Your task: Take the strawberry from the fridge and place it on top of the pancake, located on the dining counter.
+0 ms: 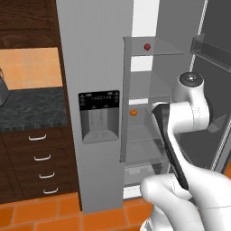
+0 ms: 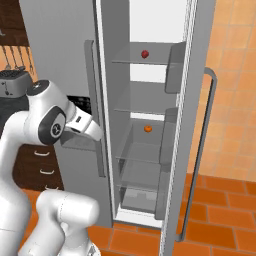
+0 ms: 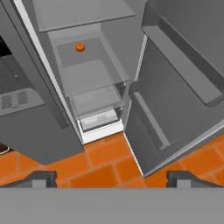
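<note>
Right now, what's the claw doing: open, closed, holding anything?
Claw: open and empty, its fingertips spread wide, pointed at the open fridge; the strawberry sits on an upper shelf.

Strawberry (image 2: 145,54) on fridge (image 2: 60,45) shelf above fruit (image 2: 148,128).

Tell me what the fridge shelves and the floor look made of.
Fridge shelves: likely clear glass or plastic; the back wall shows through them, and the strawberry rests on the top one. Floor: apparently matte orange ceramic tile, with lighter grout lines between rectangles.
</note>
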Controlling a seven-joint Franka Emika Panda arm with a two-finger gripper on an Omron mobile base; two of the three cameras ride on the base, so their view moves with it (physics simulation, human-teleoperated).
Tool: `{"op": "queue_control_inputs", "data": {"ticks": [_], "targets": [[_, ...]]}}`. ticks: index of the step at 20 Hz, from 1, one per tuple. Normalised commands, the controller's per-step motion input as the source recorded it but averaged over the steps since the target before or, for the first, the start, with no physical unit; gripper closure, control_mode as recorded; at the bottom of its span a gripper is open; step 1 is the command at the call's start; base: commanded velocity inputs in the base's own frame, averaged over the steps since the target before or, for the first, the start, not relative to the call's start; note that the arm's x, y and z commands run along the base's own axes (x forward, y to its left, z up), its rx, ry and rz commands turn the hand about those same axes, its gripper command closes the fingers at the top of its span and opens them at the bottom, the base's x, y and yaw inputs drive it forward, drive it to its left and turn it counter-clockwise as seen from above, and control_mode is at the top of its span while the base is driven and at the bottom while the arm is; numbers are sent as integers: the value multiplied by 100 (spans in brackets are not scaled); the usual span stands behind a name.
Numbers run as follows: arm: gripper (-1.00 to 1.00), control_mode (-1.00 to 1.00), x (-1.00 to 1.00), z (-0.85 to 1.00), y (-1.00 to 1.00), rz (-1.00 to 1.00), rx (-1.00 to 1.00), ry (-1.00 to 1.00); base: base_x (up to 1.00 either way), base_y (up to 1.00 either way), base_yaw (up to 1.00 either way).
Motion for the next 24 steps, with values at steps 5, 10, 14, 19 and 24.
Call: {"op": "queue_control_inputs", "data": {"ticks": [5, 10, 14, 19, 24], "targets": [[-100, 100, 0, 0, 0, 0, 0, 0, 35, -22, -20], [-100, 100, 0, 0, 0, 0, 0, 0, 47, -11, -24], [-100, 100, 0, 0, 0, 0, 0, 0, 64, -10, -24], [-100, 100, 0, 0, 0, 0, 0, 0, 37, -18, -29], [-100, 100, 0, 0, 0, 0, 0, 0, 38, -7, -22]]}}
